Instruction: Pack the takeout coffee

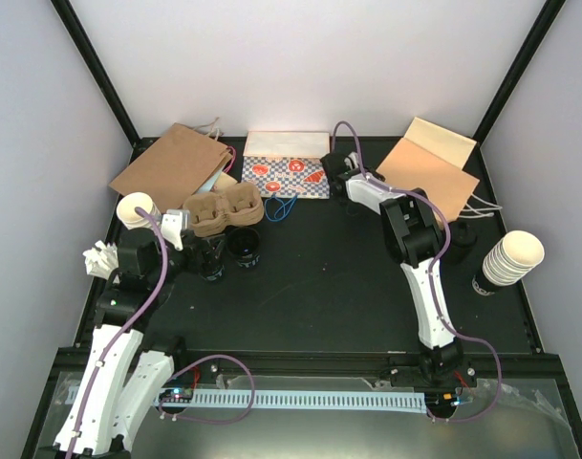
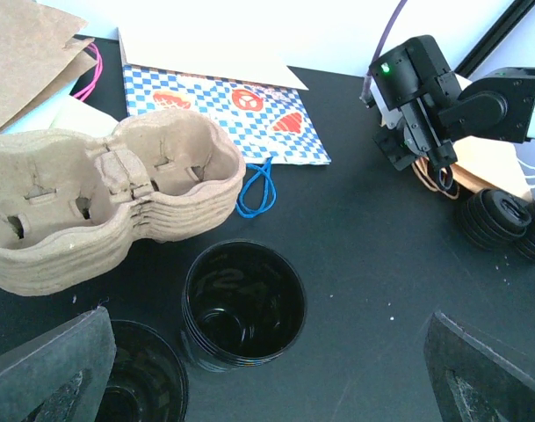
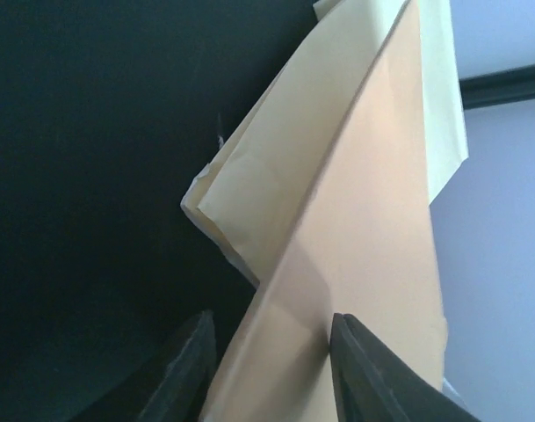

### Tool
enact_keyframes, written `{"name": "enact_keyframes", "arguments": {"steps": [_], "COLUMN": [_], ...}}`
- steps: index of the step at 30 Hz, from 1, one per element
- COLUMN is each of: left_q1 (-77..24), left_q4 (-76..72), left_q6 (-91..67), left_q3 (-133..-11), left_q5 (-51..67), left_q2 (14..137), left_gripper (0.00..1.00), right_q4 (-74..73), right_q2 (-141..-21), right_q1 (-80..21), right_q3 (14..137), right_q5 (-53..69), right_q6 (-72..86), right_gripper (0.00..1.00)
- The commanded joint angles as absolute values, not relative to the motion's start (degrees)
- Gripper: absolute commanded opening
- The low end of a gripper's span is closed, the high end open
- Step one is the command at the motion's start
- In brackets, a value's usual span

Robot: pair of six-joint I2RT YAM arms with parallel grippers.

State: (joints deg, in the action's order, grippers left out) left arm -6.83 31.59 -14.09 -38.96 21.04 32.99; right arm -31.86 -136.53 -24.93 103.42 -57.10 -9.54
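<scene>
A black surface (image 1: 338, 287) sits boxed in by plain white walls (image 1: 300, 67) with black posts in the corners. Far to the left of the left tool (image 2: 267, 387) lie a crumpled white paper (image 1: 99, 258) and a stack of white cups (image 1: 138, 208), with a brown paper bag (image 1: 166, 163) flat behind them.

The left tool's jaws stand wide apart and hold nothing. One black cup (image 2: 242, 303) stands upright just ahead of the gap between them, dark inside. A second black cup (image 2: 144, 369) stands by the tool's left finger, partly hidden by it. Beyond both, to the tool's left, sits the cardboard tray (image 2: 118, 202), its hollows unfilled. A blue loop (image 2: 256, 189) lies beside the tray, and a checkered bag (image 2: 223, 110) lies further back.

Over at the back right, the right tool (image 3: 276, 369) has its jaws partway apart over a tan paper bag (image 3: 355, 220), whose panel fills the gap. Whether they pinch it I cannot tell. Well to its right leans another stack of white cups (image 1: 512, 256).
</scene>
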Motion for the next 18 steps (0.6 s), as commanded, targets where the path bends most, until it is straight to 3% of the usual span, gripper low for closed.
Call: {"name": "enact_keyframes", "arguments": {"steps": [1, 3, 7, 18], "left_q1": [-7.0, -7.1, -7.1, -7.1], "left_q4": [30.5, 30.5, 30.5, 30.4], "left_q6": [-13.5, -13.5, -13.5, -13.5], "left_q3": [-39.3, -39.3, -39.3, -39.3], "left_q5": [20.9, 20.9, 20.9, 21.2], "left_q2": [32.9, 32.9, 32.8, 32.4], "left_gripper": [0.99, 0.99, 0.99, 0.99], "right_q4": [-30.2, -29.7, -29.1, -26.6], "right_q2": [-135.6, -135.0, -132.6, -121.2], "right_q1": [-24.8, -24.8, -24.9, -26.0], "right_q3": [103.1, 102.8, 101.9, 98.0], "right_q5": [-60.6, -61.4, -62.4, -66.6], "right_q6": [-9.1, -8.9, -8.7, -10.8], "right_gripper": [0.30, 0.18, 0.03, 0.01]}}
